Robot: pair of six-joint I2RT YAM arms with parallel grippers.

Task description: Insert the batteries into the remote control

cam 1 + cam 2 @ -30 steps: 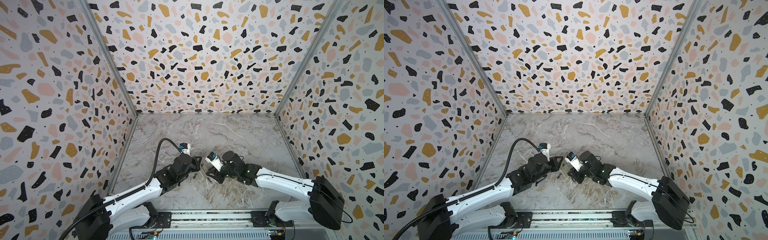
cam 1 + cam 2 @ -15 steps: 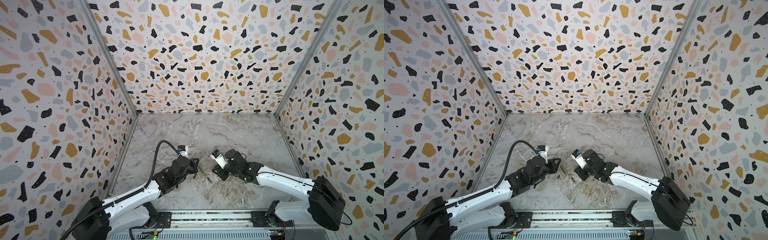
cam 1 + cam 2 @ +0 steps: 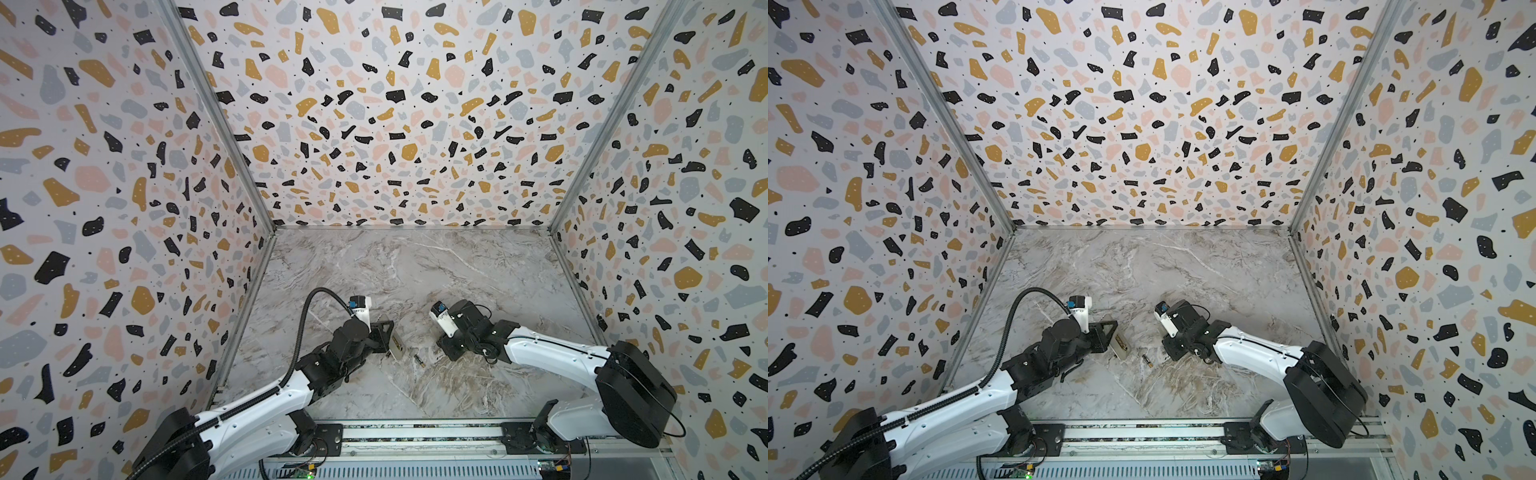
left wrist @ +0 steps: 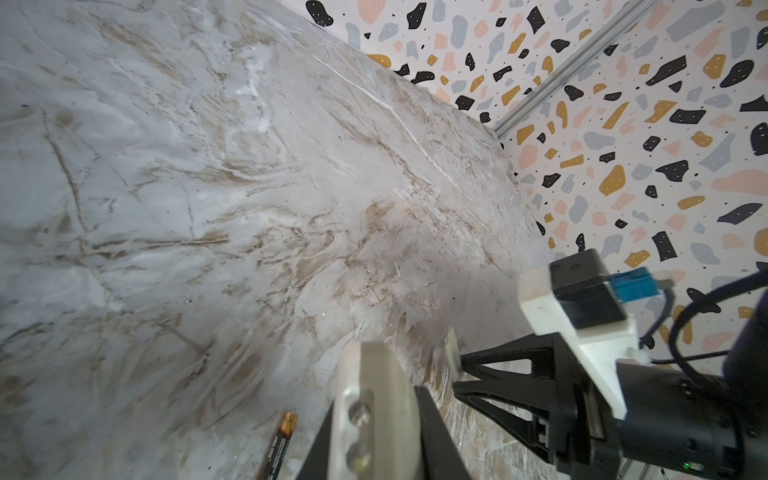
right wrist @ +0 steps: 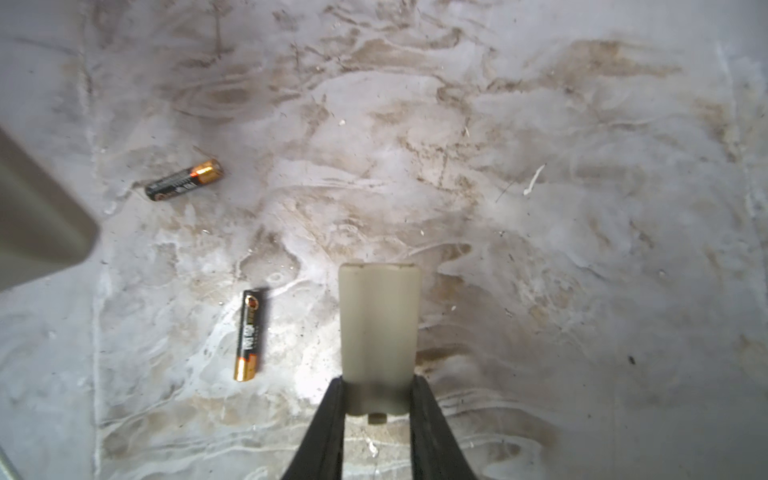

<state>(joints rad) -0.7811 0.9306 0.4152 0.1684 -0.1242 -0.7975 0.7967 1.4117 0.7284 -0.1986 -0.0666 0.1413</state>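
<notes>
Leaving both batteries (image 5: 249, 334) lying flat on the bench (image 3: 415, 270), apart and at different angles (only one showing in both top views). Just beyond, clamping the tilted remote control (image 3: 395, 347) in the left fingers (image 4: 434, 432). Pinching a small pale cover (image 5: 378, 328) in the right fingers (image 5: 328, 419), over the bench.

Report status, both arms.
Left gripper shut on remote control. Right gripper shut on cover piece. Batteries loose on table, not loaded. Nothing blocking them.
</notes>
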